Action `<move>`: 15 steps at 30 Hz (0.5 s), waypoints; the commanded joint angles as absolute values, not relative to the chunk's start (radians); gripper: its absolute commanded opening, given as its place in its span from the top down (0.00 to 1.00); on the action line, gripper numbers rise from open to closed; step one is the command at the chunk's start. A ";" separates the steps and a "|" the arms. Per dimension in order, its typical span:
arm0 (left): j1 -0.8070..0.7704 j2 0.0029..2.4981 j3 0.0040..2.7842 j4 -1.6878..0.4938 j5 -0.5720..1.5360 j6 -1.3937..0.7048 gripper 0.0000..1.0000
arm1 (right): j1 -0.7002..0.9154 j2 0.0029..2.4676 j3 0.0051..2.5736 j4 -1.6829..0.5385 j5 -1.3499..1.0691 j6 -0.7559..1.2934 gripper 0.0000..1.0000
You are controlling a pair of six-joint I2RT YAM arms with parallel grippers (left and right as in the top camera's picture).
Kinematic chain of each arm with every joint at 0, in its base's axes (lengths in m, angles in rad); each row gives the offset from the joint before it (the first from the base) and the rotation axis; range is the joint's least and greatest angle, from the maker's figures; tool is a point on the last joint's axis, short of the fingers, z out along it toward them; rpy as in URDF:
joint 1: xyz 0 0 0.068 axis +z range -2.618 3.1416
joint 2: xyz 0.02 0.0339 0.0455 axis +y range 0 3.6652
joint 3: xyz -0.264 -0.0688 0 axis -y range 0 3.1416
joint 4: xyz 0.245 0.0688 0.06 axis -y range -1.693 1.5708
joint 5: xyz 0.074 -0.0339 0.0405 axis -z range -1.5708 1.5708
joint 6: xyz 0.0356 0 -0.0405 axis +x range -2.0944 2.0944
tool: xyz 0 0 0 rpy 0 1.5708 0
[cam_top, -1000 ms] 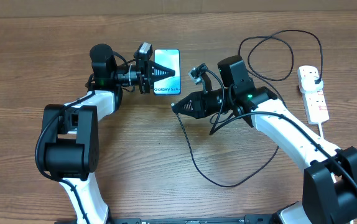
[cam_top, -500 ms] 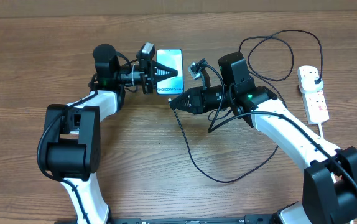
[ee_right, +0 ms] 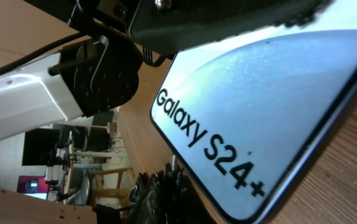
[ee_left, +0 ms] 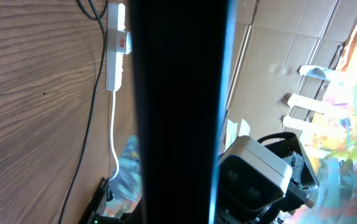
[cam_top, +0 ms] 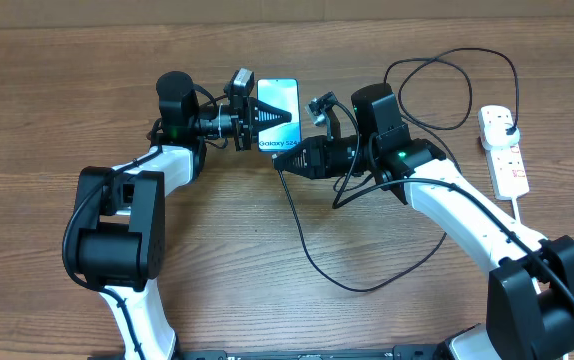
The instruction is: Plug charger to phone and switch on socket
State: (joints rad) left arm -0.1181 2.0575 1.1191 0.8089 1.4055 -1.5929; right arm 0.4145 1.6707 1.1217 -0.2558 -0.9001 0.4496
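Note:
The phone point(cam_top: 285, 122) has a glowing light-blue screen with "Galaxy S24+" text. My left gripper point(cam_top: 254, 118) is shut on its left half and holds it. In the left wrist view the phone point(ee_left: 178, 112) is a dark band across the middle and hides the fingers. My right gripper point(cam_top: 285, 160) is shut on the charger's connector end, just below the phone's short edge. In the right wrist view the metal tip point(ee_right: 172, 163) stands close beside the phone point(ee_right: 259, 112); contact is unclear. The black charger cable point(cam_top: 317, 262) loops over the table to the white socket point(cam_top: 504, 150).
The socket's thick white cord point(cam_top: 527, 220) runs toward the front right. The socket point(ee_left: 117, 43) and its cord also show in the left wrist view. A cable loop point(cam_top: 447, 90) lies at the back right. Cardboard lines the table's far edge.
My left gripper has carried the phone a little right and toward the back. My right gripper has moved with the connector end up toward the phone's short edge.

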 commanded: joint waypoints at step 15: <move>-0.056 2.032 0.870 1.258 1.289 -1.720 0.96 | 0.336 1.663 1.118 -0.320 -1.016 0.437 0.96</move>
